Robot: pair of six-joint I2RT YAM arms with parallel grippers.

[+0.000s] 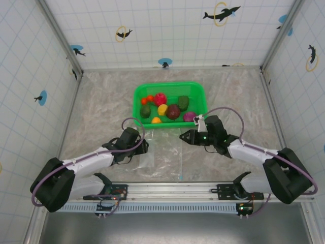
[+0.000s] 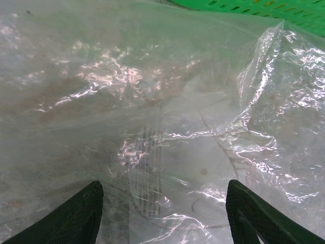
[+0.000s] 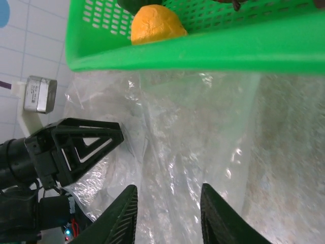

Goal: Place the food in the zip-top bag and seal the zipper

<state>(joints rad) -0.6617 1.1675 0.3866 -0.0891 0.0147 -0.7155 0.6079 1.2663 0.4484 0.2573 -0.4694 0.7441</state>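
Zip-top bag [image 2: 177,101] beneath left end effector [image 2: 163,213]

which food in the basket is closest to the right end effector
The purple-pink piece at the right end of the basket's near row; the rest lie farther left or back from the right end effector.

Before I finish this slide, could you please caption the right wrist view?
Right gripper, open, above the clear bag; green basket holding an orange toy beyond.
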